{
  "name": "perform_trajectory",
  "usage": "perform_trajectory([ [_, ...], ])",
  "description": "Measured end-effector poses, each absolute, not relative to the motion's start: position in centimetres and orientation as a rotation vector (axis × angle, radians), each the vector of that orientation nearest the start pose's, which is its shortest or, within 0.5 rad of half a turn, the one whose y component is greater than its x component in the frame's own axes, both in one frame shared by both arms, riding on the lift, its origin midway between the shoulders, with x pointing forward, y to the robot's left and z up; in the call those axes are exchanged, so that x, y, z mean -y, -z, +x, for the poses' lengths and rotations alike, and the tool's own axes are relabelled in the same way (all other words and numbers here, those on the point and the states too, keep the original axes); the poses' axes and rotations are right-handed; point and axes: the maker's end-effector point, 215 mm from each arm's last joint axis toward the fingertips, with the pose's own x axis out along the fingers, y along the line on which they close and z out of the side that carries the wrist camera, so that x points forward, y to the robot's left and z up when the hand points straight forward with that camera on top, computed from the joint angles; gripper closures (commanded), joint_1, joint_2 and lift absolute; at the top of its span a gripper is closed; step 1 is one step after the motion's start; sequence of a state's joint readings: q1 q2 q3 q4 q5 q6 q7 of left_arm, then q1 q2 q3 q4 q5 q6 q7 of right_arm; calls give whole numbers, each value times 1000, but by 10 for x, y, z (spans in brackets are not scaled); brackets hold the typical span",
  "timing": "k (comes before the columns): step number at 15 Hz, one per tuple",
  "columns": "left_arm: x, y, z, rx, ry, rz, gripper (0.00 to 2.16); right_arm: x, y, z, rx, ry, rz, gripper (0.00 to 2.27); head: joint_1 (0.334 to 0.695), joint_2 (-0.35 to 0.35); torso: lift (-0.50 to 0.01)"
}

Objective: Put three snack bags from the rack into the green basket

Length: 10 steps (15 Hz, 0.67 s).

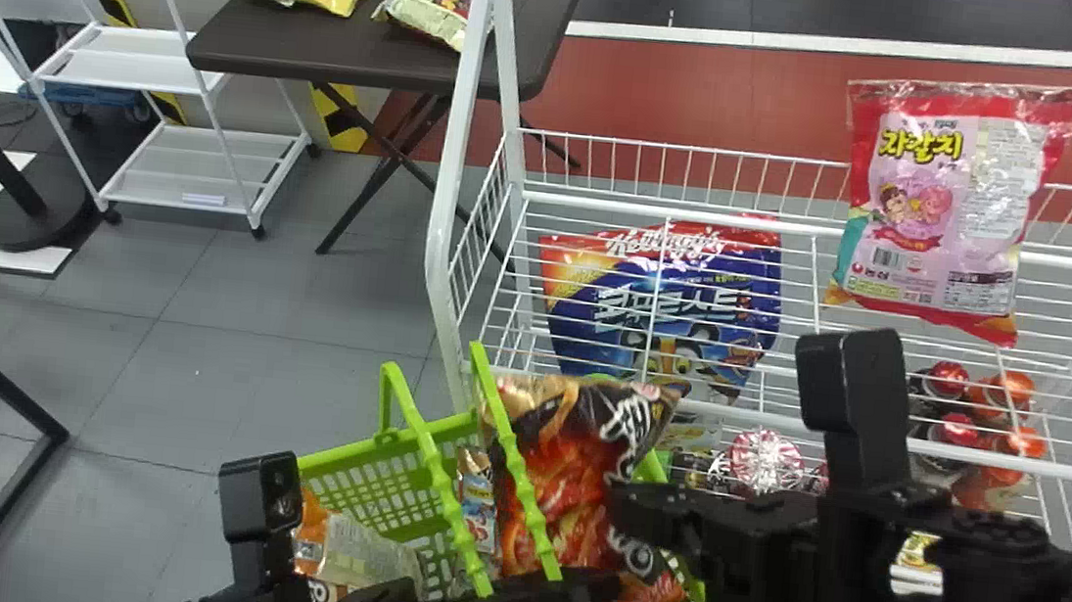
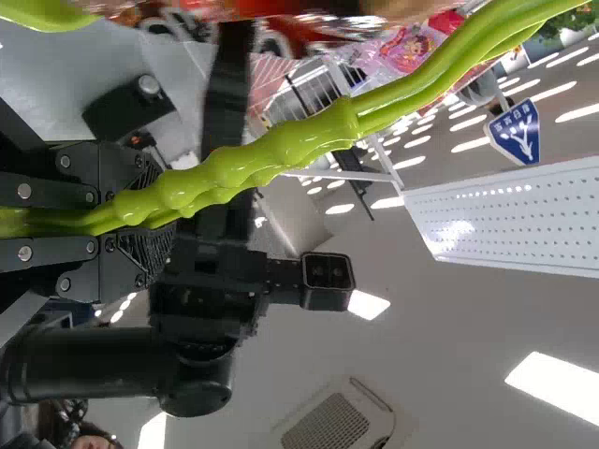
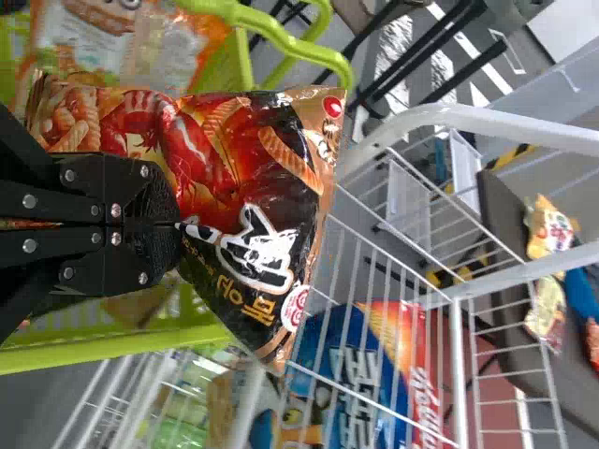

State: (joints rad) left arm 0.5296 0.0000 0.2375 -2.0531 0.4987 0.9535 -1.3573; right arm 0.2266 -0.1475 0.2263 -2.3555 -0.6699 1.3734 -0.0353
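Two packets already lie in the green plastic basket with openwork walls: an orange bag with a pale panel and a small blue-and-white bag. A third, the glossy black-and-red snack bag with a tan top edge, is above and partly within the basket's opening, in the grip of the right gripper, its fingers closed on the film. If both packets came from the white wire rack, which I cannot tell, this is the last of three – only the lowering and letting go seem left. On the rack remain a big blue-and-red bag and a pink-and-red bag

The left gripper is clenched round the bumpy green handle, bracing the basket.

The held bag is roughly upright, its tan top edge up and tipped away from the robot towards the rack, its lower end down at the basket – so its long axis runs from up and away to down and near, slanting slightly rightward at the bottom
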Motion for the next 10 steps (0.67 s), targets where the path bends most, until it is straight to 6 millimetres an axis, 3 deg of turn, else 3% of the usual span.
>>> perform_trajectory([
  [3, -85, 352, 254, -455, 1207, -1010, 2148, -11, 407, 305, -934, -761, 209, 2159, 695, 205, 0],
  [4, -86, 351, 254, -452, 1208, -1012, 2148, -12, 411, 302, -948, -763, 214, 1679, 695, 209, 0],
  [6, -87, 350, 255, -448, 1209, -1015, 2148, -14, 415, 301, -956, -772, 239, -2, 695, 216, 0],
  [10, -88, 349, 253, -445, 1211, -1021, 2148, -7, 413, 311, -953, -786, 384, 33, 695, 207, 0],
])
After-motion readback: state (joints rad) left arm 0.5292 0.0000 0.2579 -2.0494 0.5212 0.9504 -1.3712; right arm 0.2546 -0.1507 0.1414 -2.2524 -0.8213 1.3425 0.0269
